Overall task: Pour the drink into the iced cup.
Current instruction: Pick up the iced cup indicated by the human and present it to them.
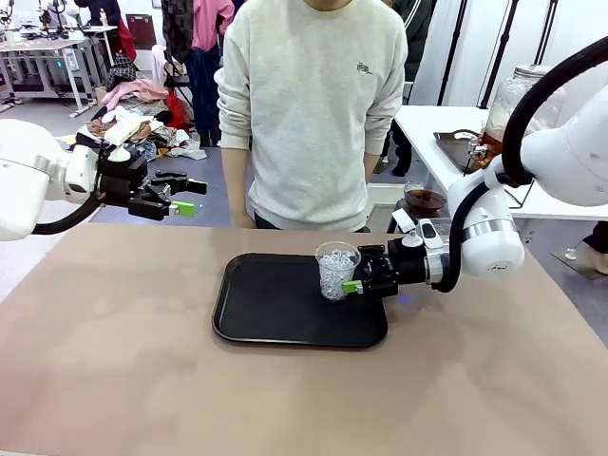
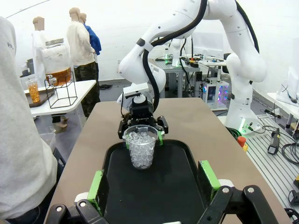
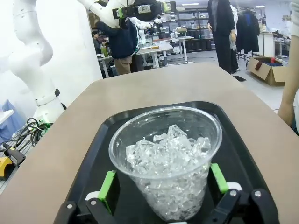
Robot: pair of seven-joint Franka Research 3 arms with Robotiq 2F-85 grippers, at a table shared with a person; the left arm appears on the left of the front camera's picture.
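The right arm (image 1: 568, 152) reaches in low from the right of the iced cup (image 1: 336, 271). The right gripper (image 1: 356, 269) lies level, its jaws wide, with a green pad (image 3: 110, 185) on either side of the cup. The left gripper (image 1: 190, 197) hangs raised, well left of the cup and pointing toward it, with its jaws spread and nothing held.

In the front view a black cable (image 1: 534, 79) crosses the jar (image 1: 501, 103) of drink (image 1: 488, 142). The iced cup (image 1: 336, 271) hides one of the right gripper (image 1: 348, 275) fingers; contact cannot be told.
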